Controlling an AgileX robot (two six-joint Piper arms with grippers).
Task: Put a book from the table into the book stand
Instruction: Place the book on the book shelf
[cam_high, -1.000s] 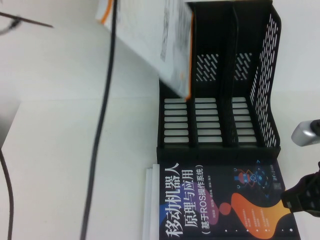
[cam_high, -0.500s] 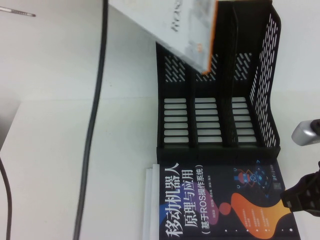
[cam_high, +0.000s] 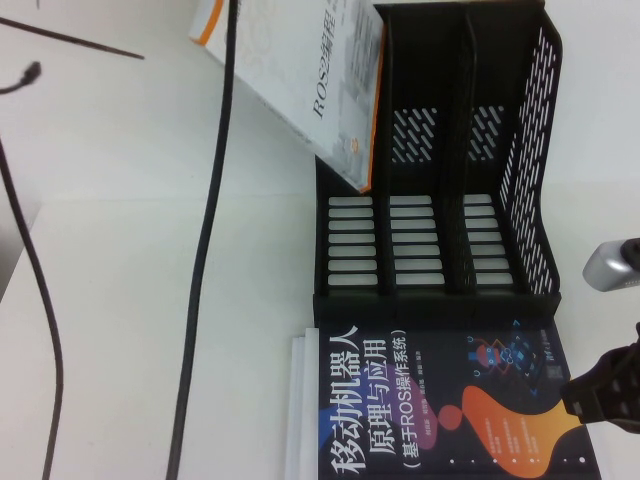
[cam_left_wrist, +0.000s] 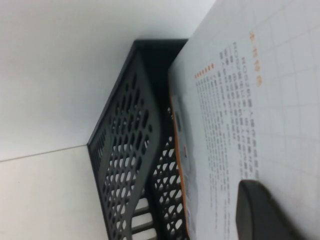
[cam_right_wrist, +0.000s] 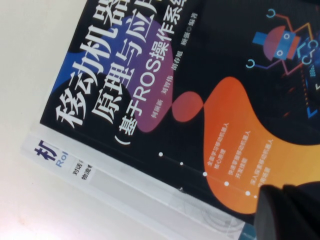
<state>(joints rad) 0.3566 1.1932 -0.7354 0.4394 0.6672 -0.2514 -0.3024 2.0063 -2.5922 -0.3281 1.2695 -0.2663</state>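
A white book with orange edging (cam_high: 320, 80) hangs tilted at the top of the high view, its lower corner inside the left compartment of the black three-slot book stand (cam_high: 530, 180). My left gripper (cam_left_wrist: 250, 195) is out of the high view. In the left wrist view it is shut on this white book (cam_left_wrist: 240, 100), one dark finger (cam_left_wrist: 265, 215) pressed on the cover beside the stand's perforated wall (cam_left_wrist: 125, 140). My right gripper (cam_high: 600, 395) sits shut over the right edge of a dark book (cam_high: 430, 410) lying flat in front of the stand. It also shows in the right wrist view (cam_right_wrist: 280, 210).
White books (cam_high: 298, 410) lie stacked under the dark book (cam_right_wrist: 175, 75). A thick black cable (cam_high: 205, 260) hangs down across the table's left half, and a thinner one (cam_high: 40, 280) curves at the far left. The middle and right slots of the stand hold nothing.
The white book swung up and right over the middle slot, then came back left and down, so its corner is in the left compartment again. The cables swayed. The right arm stayed still.
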